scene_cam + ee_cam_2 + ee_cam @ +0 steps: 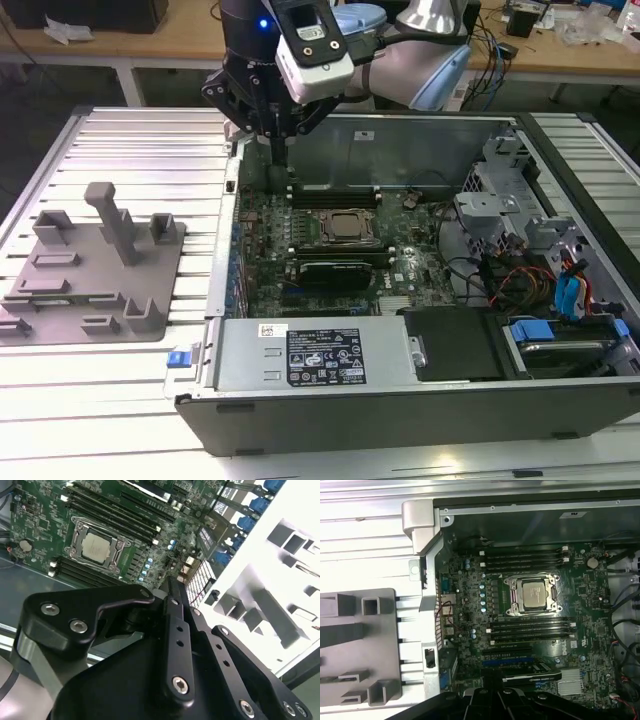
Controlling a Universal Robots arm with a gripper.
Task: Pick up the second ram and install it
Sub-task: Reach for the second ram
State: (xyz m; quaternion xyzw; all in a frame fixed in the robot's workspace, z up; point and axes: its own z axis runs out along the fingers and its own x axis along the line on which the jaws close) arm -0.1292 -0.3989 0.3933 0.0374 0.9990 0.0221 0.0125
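- One grey plastic tray is lying on the slatted metal table at the exterior view's left. Raised blocks and a tall post are standing up from it, and it is sitting just beside the side wall of the open computer case.
- Further right, the gripper is hanging from the pale robot arm over the case's far corner on the tray's side. It is pointing down, clear above the motherboard.
- Its fingers are showing pressed together in the second wrist view, their tips meeting in a narrow point. The second ram is not being pinched between them; whether it is sitting in a slot cannot be told.
- Dark memory slots are running in rows on the far side of the processor, with more rows on its near side. In the first wrist view they are flanking the silver chip.
- Nearer the camera, a grey metal box with a printed label is lying along the case's front wall.
- At the exterior view's right, red and orange cables are trailing toward blue-tabbed drive bays.
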